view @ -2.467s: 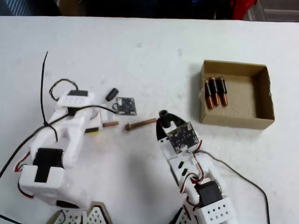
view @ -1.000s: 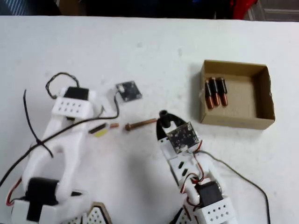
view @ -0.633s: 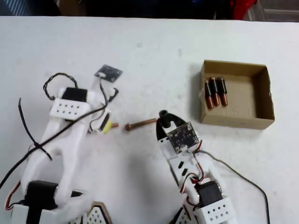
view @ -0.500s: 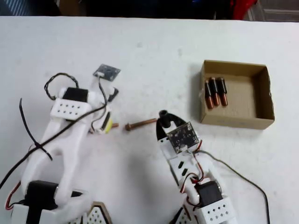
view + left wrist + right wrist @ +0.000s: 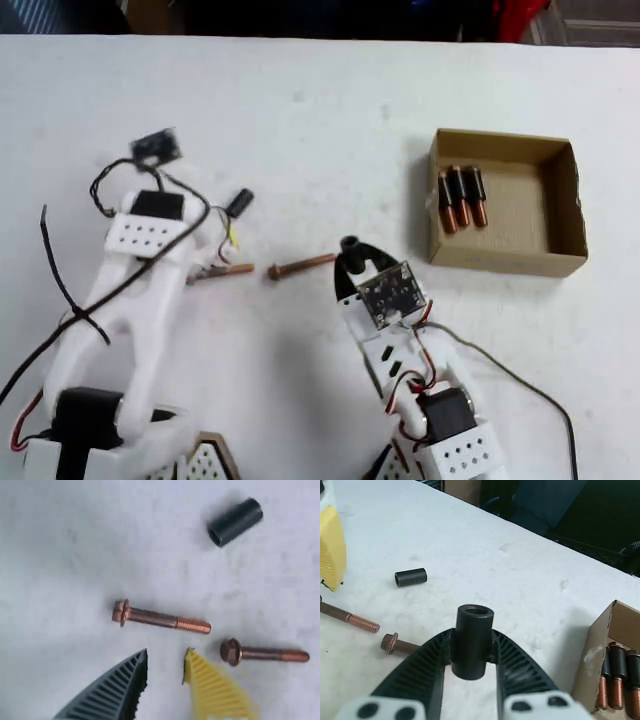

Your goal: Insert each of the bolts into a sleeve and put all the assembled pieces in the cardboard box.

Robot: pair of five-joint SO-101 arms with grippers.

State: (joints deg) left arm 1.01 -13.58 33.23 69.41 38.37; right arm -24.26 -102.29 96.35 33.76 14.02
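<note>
Right gripper [image 5: 472, 649] is clamped on a black held sleeve [image 5: 471, 630]. The sleeve stands upright, long axis vertical, with its open bore on top. In the high view it sits near the middle of the table [image 5: 330, 110], at 9 o'clock from the cardboard box [image 5: 560, 215].

Left gripper [image 5: 165, 661] is open with nothing between the black and yellow fingers. Its tips are just beside the first bolt [image 5: 160, 620], not gripping it.

Both bare bolts lie flat, nearly end to end, long axes on the 9–3 line. Heads point to 9 and threaded tips to 3. The first bolt's tip is near the head of the second bolt [image 5: 265, 653], with a small gap. The second bolt's tip ends close to the held sleeve, on its 9 o'clock side.

Loose sleeve [image 5: 238, 202] lies on its side at 12 o'clock from the first bolt, apart from it, axis roughly 1–7.

Three assembled pieces [image 5: 460, 198] lie side by side in the box near its 9 o'clock wall. Their axes run about 12–6, black sleeve ends at 12 and copper ends at 6.
</note>
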